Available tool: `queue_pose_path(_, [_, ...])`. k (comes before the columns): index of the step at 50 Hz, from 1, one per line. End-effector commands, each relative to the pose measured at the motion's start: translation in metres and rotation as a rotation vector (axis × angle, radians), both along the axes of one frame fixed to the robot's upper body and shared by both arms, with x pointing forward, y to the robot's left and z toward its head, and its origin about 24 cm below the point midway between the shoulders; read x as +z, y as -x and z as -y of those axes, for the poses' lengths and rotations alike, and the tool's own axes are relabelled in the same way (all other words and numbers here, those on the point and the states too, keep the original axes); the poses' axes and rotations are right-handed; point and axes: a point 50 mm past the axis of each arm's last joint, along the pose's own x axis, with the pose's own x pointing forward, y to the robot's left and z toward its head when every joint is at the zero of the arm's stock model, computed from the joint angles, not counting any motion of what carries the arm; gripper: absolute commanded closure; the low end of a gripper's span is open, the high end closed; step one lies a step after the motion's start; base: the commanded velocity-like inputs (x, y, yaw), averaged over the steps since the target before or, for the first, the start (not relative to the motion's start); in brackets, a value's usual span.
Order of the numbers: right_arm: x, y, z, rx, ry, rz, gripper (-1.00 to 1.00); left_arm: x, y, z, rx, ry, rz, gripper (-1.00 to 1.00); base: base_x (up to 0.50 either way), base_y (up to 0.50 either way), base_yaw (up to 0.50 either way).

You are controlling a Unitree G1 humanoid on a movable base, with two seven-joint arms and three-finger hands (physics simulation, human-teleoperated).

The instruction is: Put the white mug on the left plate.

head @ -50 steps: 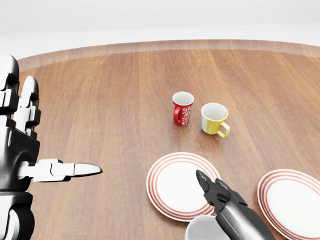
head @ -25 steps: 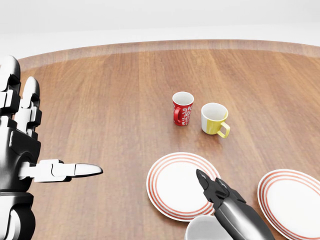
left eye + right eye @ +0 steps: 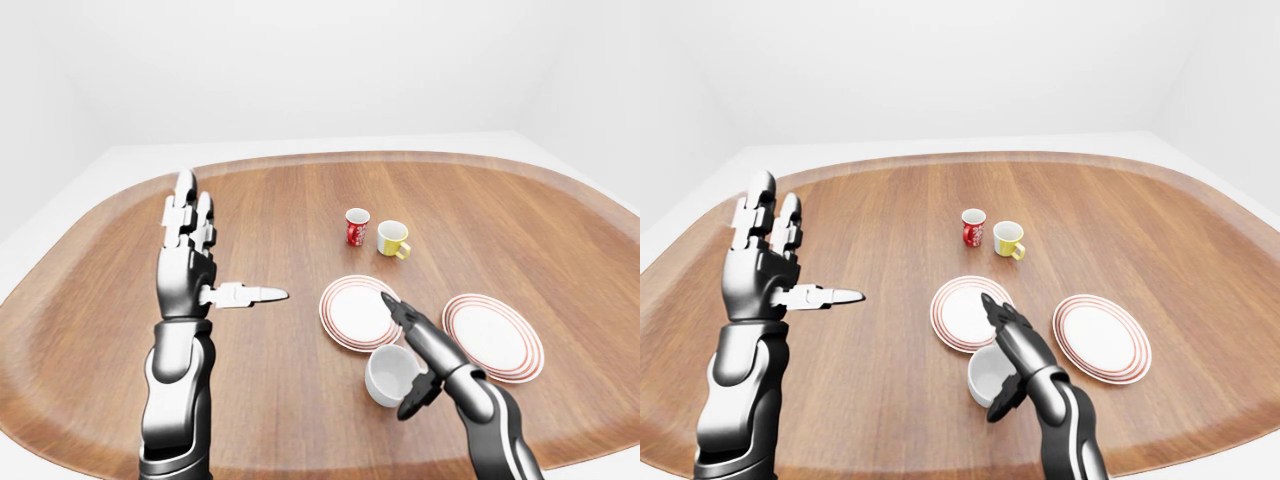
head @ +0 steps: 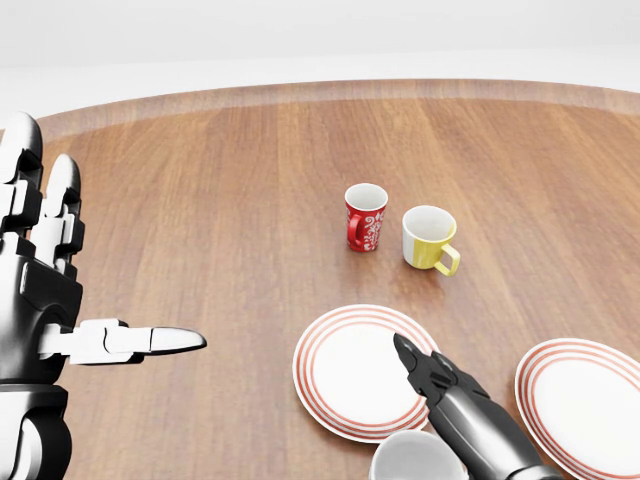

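The white mug (image 3: pixel 388 377) stands upright on the wooden table (image 3: pixel 270 210), just below the left plate (image 3: pixel 352 312) in the left-eye view. The plate is white with red rings and nothing lies on it. My right hand (image 3: pixel 400 356) is open against the mug's right side: its fingers (image 3: pixel 398 312) stretch out over the plate's lower right rim and its thumb (image 3: pixel 412 403) points down past the mug. The fingers do not close round the mug. My left hand (image 3: pixel 226 248) is open and empty, raised at the left, far from the mug.
A red patterned mug (image 3: pixel 357 227) and a yellow-and-white mug (image 3: pixel 392 238) stand above the left plate. A second red-ringed plate (image 3: pixel 495 336) lies at the right. The table's rounded edge runs below my arms.
My right hand has sunk slightly lower beside the white mug. The left hand, mugs and plates have not moved.
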Motion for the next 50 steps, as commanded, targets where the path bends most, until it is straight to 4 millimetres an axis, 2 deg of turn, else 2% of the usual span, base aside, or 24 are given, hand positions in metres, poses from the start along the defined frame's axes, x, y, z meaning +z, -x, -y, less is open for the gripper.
queue_pose_path(1, [-0.004, -0.005, 0.001, -0.005, 0.002, -0.008, -1.0, 0.0, 0.0, 0.0, -0.001, 0.001, -0.002, -0.99, 0.0, 0.0, 0.0])
queue_pose_path(50, [-0.019, -0.009, 0.002, 0.013, 0.076, -0.075, -1.0, -0.001, 0.0, -0.001, 0.0, 0.008, -0.003, -0.99, 0.0, 0.0, 0.0])
